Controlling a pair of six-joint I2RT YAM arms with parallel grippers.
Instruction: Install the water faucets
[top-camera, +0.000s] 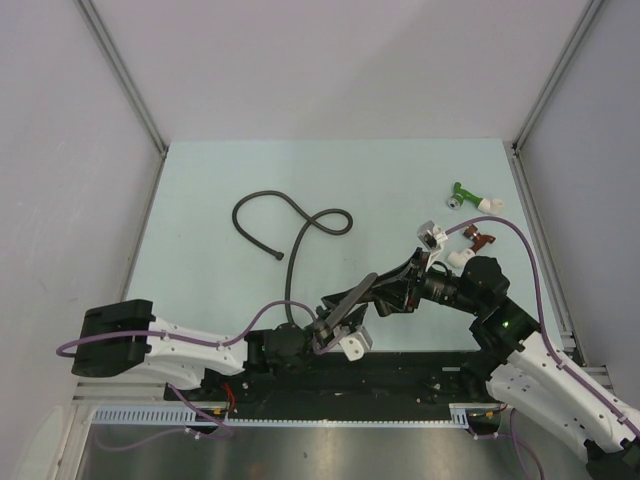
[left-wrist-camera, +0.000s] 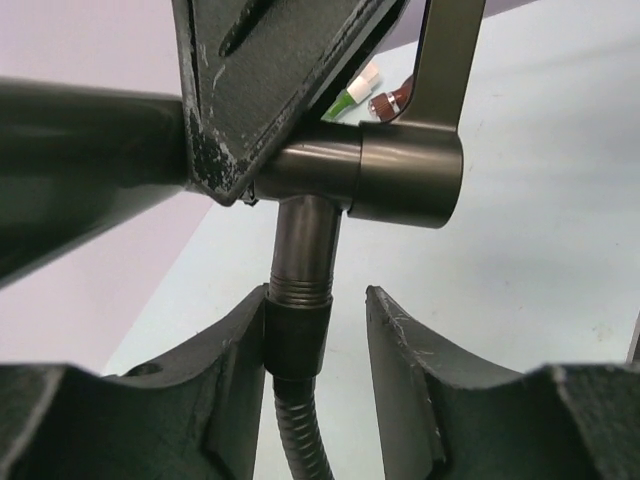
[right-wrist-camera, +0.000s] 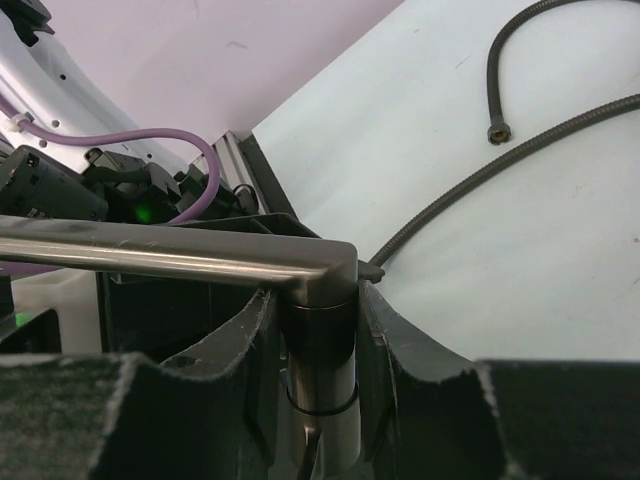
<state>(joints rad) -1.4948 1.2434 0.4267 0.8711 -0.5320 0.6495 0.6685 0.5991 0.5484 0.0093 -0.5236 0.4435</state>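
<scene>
Hose nut (left-wrist-camera: 297, 340) below faucet (left-wrist-camera: 405, 185), within parted left gripper (left-wrist-camera: 316, 305)

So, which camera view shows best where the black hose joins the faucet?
Left wrist: the hose nut meets the faucet thread close up, inside the left pincer. In top external that joint is covered; right wrist shows the faucet body in the right pincer, the hose farther off.

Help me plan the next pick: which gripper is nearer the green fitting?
Right. The right gripper, shut on the faucet, sits down-left of the green fitting; the left gripper lies farther down-left, at the hose nut.
</scene>
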